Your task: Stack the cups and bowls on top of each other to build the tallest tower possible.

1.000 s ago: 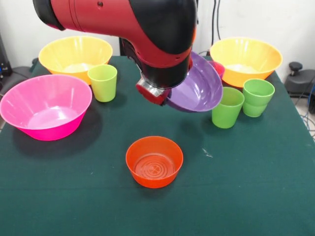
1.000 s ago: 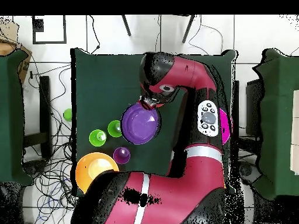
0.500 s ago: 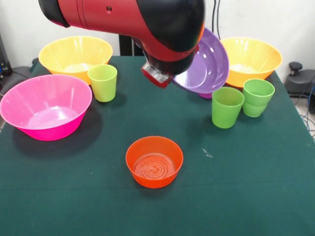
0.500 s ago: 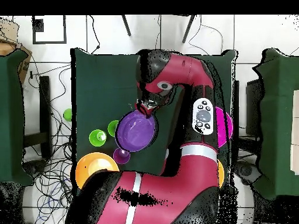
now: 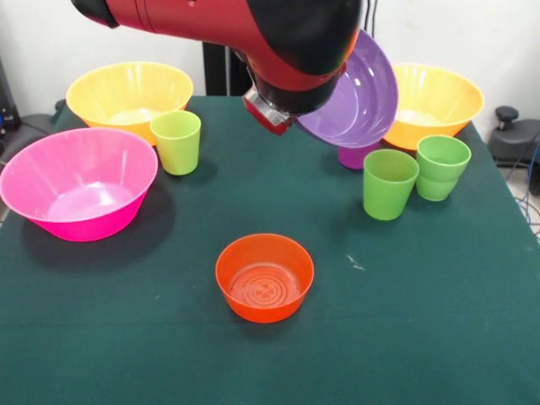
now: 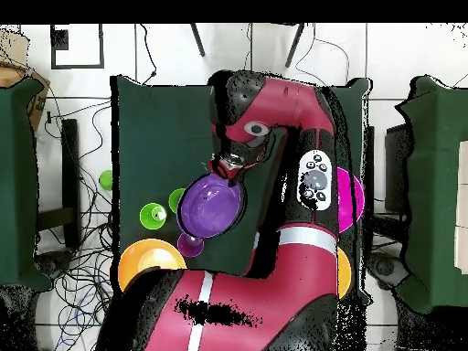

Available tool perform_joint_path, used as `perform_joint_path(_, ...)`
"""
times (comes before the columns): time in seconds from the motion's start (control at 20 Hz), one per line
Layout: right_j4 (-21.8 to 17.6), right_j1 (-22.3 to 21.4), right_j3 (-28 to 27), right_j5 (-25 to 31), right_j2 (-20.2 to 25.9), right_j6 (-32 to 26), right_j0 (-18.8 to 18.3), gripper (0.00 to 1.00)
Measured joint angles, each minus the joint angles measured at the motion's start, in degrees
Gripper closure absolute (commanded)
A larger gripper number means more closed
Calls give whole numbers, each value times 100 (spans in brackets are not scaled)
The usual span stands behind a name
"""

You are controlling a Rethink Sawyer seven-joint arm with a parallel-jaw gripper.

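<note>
Gripper (image 5: 272,114): mine, clamped on the purple bowl's rim
Purple bowl (image 5: 359,89): held tilted, high above the desk (image 5: 439,321)
Orange bowl (image 5: 265,277): upright, alone at desk centre

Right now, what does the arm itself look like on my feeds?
A bulky arm of glossy red shells with black joint sections. The overhead view shows a grey oval button panel on one link and pale bands across the red casing. The wrist ends in a red and silver block. No loose cables show on it.
</note>
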Motion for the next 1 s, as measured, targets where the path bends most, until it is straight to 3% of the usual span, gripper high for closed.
perform_joint_path(0.6,0,268,-730,74,28,68,8,100)
perform_joint_path(0.8,91,281,-677,-209,158,68,-18,100)
perform_joint_path(1.0,481,294,-435,-850,452,68,-120,100)
